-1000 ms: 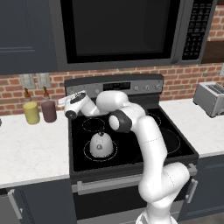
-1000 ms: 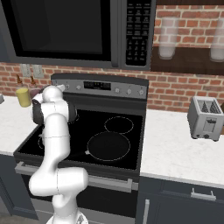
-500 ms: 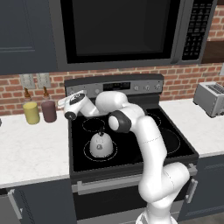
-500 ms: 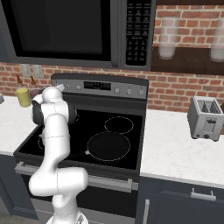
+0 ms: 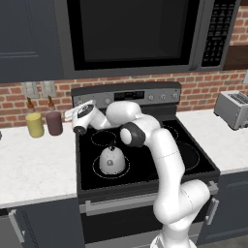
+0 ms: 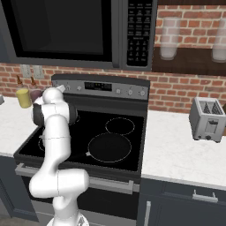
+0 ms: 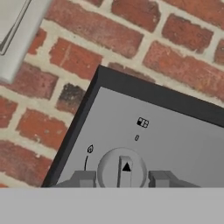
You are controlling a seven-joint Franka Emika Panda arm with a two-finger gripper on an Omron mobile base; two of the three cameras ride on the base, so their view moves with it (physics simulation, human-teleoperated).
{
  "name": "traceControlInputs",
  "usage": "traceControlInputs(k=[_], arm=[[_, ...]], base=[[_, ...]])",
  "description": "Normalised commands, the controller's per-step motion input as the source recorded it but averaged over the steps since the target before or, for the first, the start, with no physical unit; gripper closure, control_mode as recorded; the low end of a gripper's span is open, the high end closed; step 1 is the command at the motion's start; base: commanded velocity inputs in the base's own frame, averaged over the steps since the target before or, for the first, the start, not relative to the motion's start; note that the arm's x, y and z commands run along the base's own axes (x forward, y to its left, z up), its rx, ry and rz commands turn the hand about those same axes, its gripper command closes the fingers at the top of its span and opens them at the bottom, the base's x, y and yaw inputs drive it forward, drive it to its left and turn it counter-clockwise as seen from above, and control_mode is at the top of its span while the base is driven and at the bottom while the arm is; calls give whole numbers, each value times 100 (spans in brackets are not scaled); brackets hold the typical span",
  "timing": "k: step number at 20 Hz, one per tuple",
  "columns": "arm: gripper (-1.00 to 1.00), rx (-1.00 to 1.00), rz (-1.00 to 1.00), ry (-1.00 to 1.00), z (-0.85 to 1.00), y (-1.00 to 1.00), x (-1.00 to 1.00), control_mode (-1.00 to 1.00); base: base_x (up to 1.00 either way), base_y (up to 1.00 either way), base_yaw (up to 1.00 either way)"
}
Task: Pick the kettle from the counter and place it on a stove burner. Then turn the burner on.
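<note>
Black glass of the stove (image 5: 193, 162) already carries the kettle (image 5: 112, 161), which sits upright on the near left ring, so what remains is turning that burner on. The fingers (image 7: 124, 180) are at the far left end of the grey back panel, spread part way, one tip on each side of a round knob (image 7: 122, 169) whose ridge points straight up; whether the tips actually touch the knob, I cannot tell. In the left base view the hand (image 5: 81, 116) hangs over the stove's far left corner, close to the maroon bottle (image 5: 54, 122) and the yellow bottle (image 5: 35, 124) on the bench (image 5: 29, 169). The likely trouble: the tips could skid round the smooth knob without turning it, or this knob may serve a different ring than the kettle's.
</note>
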Motion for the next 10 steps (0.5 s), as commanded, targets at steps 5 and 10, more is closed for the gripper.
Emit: traceControlInputs(k=[5,10], arm=[[100,-6,0,-8,-26,0,0,-100],[100,-12,0,-3,-23,0,1,-100]], base=[[0,0,0],[0,0,0]])
